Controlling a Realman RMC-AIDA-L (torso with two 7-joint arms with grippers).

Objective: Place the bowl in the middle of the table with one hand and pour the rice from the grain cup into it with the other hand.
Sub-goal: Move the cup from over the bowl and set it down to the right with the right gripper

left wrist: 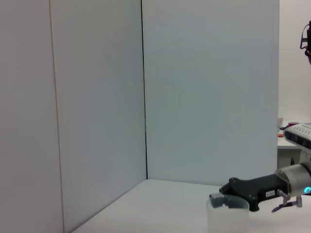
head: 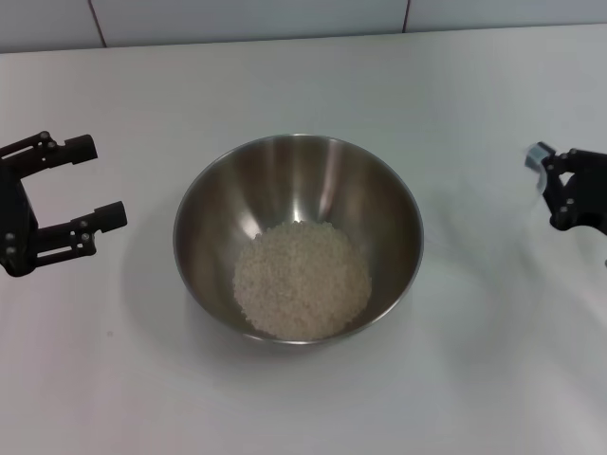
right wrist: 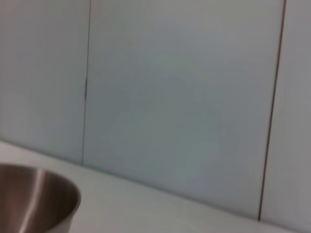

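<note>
rice (head: 302, 280) fills bowl (head: 209, 204) bottom, mid table (head: 303, 76).

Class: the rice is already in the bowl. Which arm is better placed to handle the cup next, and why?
Right, probably. The cup is right at the right gripper. The left gripper hangs open and empty to the left of the bowl that holds the rice.

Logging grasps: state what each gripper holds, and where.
Left gripper is open, holding nothing. Right gripper holds the grain cup by its rim.
</note>
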